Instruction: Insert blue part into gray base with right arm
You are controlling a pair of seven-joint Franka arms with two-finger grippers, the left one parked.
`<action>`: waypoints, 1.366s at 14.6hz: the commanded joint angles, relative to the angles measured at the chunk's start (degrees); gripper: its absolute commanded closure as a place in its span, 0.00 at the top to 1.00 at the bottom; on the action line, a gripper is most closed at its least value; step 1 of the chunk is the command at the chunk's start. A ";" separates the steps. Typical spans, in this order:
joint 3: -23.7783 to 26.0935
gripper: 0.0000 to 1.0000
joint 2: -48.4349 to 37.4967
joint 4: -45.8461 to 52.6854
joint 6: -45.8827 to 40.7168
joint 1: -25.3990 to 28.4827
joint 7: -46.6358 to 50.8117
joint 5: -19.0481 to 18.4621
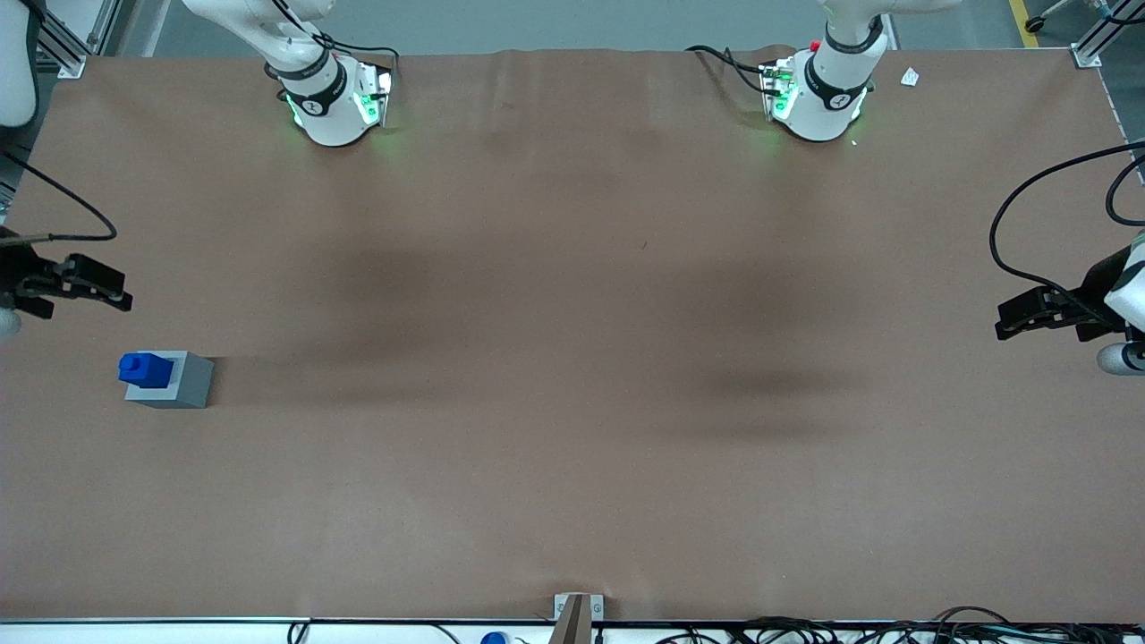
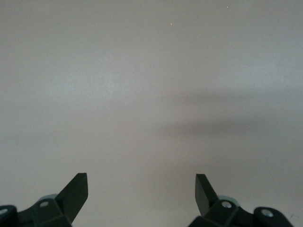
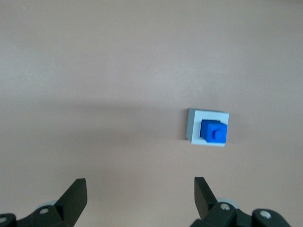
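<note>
The blue part [image 1: 146, 368] sits in the top of the gray base [image 1: 183, 383], its knobbed upper half standing out above the recess. Both rest on the brown table toward the working arm's end. The right arm's gripper [image 1: 116, 286] hangs above the table, a little farther from the front camera than the block, apart from it. In the right wrist view the gripper [image 3: 140, 187] is open, with only bare table between its fingers [image 3: 75, 194]; the blue part [image 3: 214, 131] shows seated in the gray base [image 3: 194, 124], off to one side of the jaws' line.
A brown cover [image 1: 572, 358] spans the whole table. The two arm bases [image 1: 335, 103] stand along the edge farthest from the front camera. A small metal bracket [image 1: 578, 610] and cables [image 1: 805, 631] lie at the nearest edge. A white scrap [image 1: 910, 77] lies beside the parked arm's base.
</note>
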 commanded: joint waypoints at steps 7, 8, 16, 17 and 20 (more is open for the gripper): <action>-0.34 1.00 -8.62 -4.01 -4.58 2.85 8.97 1.31; -0.26 1.00 -8.71 -3.84 -5.37 3.30 10.46 1.22; -0.34 1.00 -8.18 -2.96 -4.85 4.00 10.74 0.87; -0.34 1.00 -8.27 -2.70 -5.20 4.18 10.66 0.70; -0.43 1.00 -8.62 -2.43 -5.46 4.35 10.31 0.61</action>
